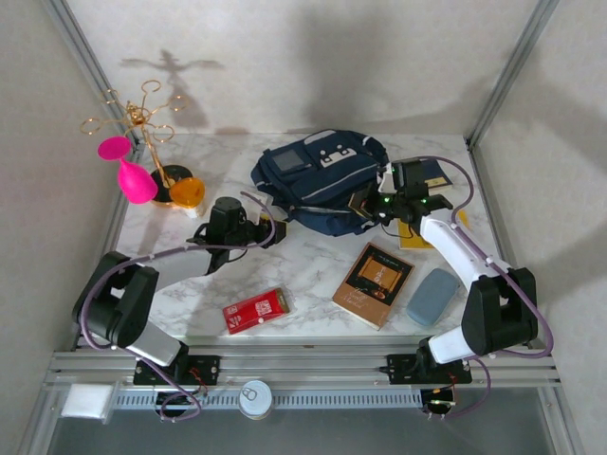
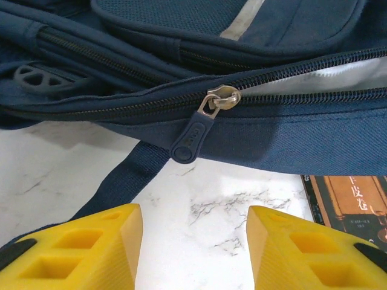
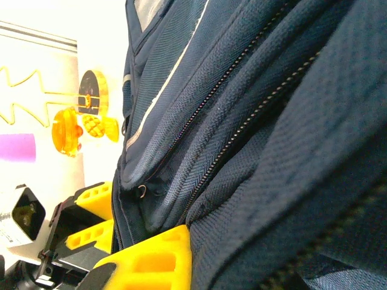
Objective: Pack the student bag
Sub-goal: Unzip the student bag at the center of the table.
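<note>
Three items, red box (image 1: 256,310), book (image 1: 373,284) and grey case (image 1: 432,296), are lying unpacked on the tabletop (image 1: 313,261). Left tool (image 2: 195,229) is hovering released before the zipper pull (image 2: 196,136) of the part-open student bag (image 1: 318,180) at the back; right tool (image 1: 403,201) is clenching its edge.

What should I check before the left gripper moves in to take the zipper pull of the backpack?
1. left gripper open: ok, fingers apart, nothing between them.
2. zipper pull lined up with the gap: ok, it hangs straight ahead.
3. right gripper steadying the student bag: ok, shut on fabric at the bag's right side.
4. Zipper open enough for packing: not ok, parted only to the right of the slider.
5. strap clear of the approach: cannot tell, it lies just below the pull.
</note>
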`<action>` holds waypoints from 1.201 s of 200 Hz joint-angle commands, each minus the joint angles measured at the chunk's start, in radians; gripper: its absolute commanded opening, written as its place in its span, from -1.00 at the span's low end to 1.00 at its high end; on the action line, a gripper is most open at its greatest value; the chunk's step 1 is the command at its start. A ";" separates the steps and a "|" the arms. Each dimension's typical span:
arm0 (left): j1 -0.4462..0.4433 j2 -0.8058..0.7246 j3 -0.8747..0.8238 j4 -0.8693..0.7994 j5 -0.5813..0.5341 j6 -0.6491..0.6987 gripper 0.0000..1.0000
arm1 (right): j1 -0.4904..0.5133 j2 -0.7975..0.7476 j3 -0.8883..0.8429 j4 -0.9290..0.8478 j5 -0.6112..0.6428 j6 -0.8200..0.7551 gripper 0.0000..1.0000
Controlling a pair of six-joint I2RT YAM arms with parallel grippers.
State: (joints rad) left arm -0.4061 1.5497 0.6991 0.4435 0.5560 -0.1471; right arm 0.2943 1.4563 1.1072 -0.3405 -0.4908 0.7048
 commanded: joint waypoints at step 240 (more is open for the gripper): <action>0.062 0.173 0.130 0.129 -0.041 -0.028 -1.00 | -0.026 -0.016 0.116 -0.049 -0.111 -0.177 -1.00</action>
State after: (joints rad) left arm -0.3904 1.7325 0.8364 0.5400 0.5797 -0.1116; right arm 0.2771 1.4799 1.1652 -0.4004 -0.5446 0.5850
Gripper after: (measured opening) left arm 0.129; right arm 0.079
